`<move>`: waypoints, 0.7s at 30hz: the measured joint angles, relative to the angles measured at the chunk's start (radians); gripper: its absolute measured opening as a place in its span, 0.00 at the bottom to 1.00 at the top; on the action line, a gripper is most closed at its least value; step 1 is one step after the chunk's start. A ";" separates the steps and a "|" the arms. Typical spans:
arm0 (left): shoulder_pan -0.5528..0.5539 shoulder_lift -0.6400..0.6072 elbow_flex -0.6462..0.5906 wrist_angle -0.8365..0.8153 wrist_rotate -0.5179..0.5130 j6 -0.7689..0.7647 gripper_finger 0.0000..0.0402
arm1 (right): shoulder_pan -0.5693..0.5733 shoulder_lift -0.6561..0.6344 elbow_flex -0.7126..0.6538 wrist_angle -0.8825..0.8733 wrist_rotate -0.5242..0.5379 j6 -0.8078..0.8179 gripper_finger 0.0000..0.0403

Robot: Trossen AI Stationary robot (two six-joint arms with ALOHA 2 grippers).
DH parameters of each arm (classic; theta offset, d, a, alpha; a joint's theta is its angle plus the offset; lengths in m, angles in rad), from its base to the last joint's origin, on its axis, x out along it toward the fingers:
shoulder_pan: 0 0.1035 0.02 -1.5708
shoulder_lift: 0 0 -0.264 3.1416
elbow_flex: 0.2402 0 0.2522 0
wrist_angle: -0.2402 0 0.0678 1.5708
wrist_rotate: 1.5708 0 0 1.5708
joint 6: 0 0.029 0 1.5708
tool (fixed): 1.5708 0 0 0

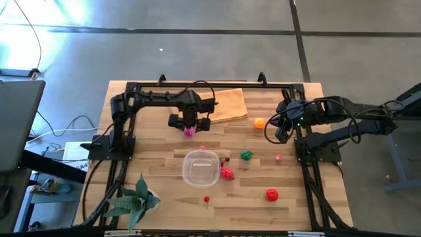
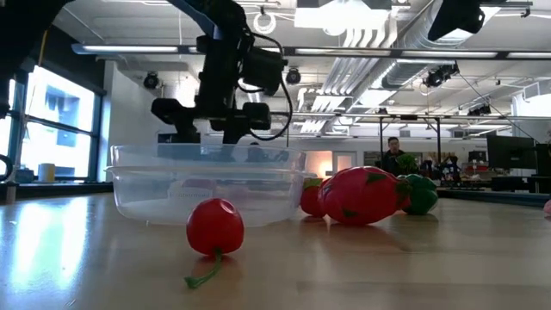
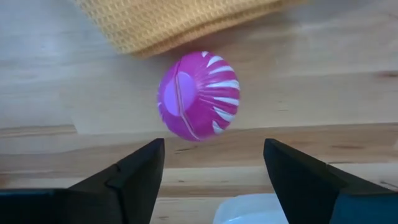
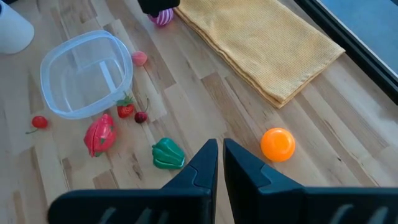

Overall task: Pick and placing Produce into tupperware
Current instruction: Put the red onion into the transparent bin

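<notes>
My left gripper (image 1: 189, 125) (image 3: 214, 146) hangs open above a magenta-pink ball with white stripes (image 3: 199, 94) (image 1: 189, 132). The ball lies on the wood just off the tan cloth's near edge, ahead of the two fingertips and clear of them. The clear tupperware (image 1: 200, 166) (image 2: 207, 185) (image 4: 86, 73) stands nearer the table's near edge, with nothing inside. Around it lie an orange ball (image 1: 259, 122) (image 4: 277, 144), a green pepper (image 1: 246, 155) (image 4: 166, 154), a red piece (image 1: 227, 174) (image 2: 362, 195), a cherry (image 1: 206, 198) (image 2: 215, 226) and a red fruit (image 1: 272, 194). My right gripper (image 1: 281, 133) (image 4: 221, 149) waits shut at the right side.
The folded tan cloth (image 1: 227, 105) (image 3: 168, 22) lies at the far edge, right behind the magenta ball. A green spiky plant (image 1: 135, 197) stands at the near left corner. Small pink pieces (image 1: 277, 157) (image 1: 202, 147) lie on the wood. Black frame rails run along the table's sides.
</notes>
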 joint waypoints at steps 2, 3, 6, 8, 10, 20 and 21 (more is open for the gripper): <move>0.010 0.004 0.000 0.004 0.006 0.006 0.67 | 0.000 0.000 0.000 0.000 0.000 0.000 0.05; 0.016 0.006 0.000 0.003 0.014 0.011 0.68 | 0.000 0.000 0.000 0.000 0.000 0.000 0.05; 0.019 0.005 0.000 0.003 0.019 0.023 0.69 | 0.000 0.000 0.000 0.000 0.000 0.000 0.05; 0.019 0.009 0.000 0.002 0.005 0.023 0.69 | 0.000 0.000 0.000 0.000 0.000 0.000 0.05; 0.023 0.013 0.000 -0.004 0.005 0.025 0.70 | 0.000 0.000 0.000 0.000 0.000 0.000 0.05; 0.025 0.064 0.000 -0.002 0.016 0.050 0.71 | 0.000 0.000 0.000 0.000 0.000 0.000 0.05; 0.025 0.073 -0.001 0.000 0.018 0.057 0.71 | 0.000 0.000 0.000 0.000 0.000 0.000 0.05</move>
